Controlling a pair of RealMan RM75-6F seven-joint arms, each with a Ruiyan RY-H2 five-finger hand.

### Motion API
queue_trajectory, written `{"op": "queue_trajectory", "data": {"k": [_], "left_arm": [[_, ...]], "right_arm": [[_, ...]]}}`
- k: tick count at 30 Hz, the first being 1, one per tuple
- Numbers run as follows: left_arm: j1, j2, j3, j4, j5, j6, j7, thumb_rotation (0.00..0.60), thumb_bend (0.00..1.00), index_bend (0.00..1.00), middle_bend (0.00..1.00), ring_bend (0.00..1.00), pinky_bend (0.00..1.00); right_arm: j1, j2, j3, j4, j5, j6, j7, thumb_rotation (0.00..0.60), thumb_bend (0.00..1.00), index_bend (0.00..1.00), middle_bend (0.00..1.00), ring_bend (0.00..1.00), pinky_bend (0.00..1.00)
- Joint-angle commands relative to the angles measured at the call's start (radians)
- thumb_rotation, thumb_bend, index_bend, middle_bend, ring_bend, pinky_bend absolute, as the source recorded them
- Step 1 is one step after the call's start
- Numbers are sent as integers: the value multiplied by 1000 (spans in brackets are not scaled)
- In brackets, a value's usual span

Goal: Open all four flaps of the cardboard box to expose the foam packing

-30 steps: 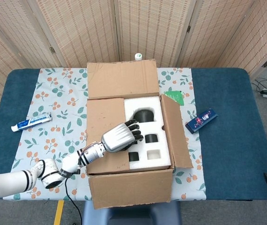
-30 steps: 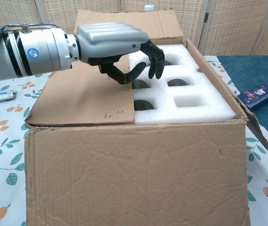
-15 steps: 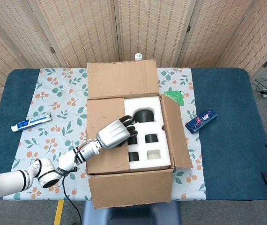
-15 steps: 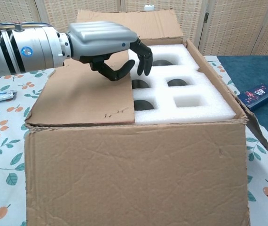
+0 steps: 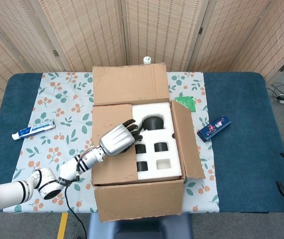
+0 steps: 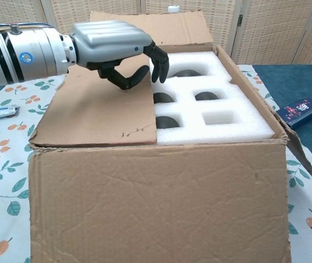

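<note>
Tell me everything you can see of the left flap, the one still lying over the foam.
The left flap is plain brown corrugated cardboard, lying flat and closed over the left part of the white foam packing. Its free edge runs beside the foam's cut-outs, and the chest view shows a few small nicks near its front right corner. The left hand hovers above that edge with fingers curled downward; contact cannot be confirmed. The other three flaps stand folded outward.

My left hand (image 6: 120, 52) wears a ridged silver shell over black fingers (image 6: 160, 63); its white forearm (image 6: 19, 55) carries black bands, a blue round sticker and a black cable.
</note>
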State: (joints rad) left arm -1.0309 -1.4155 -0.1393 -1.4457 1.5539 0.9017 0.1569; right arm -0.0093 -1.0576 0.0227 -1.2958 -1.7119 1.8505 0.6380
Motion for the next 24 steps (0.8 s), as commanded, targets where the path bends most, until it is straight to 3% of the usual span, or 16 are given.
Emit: {"op": "queue_trajectory", "data": {"k": [1,24], "left_arm": [[3,3,1,-1,-7,-2,8,600,822,397,436,300,203],[38,49,-8,-68,-41,42,74,600,823,405,464,320,204]], "right_arm": [[1,0,0,0,-1,-2,0,283,426,196,22,91,75],[5,1,-6,-5,-10,-12,-5,281,426,196,22,89,75]]}}
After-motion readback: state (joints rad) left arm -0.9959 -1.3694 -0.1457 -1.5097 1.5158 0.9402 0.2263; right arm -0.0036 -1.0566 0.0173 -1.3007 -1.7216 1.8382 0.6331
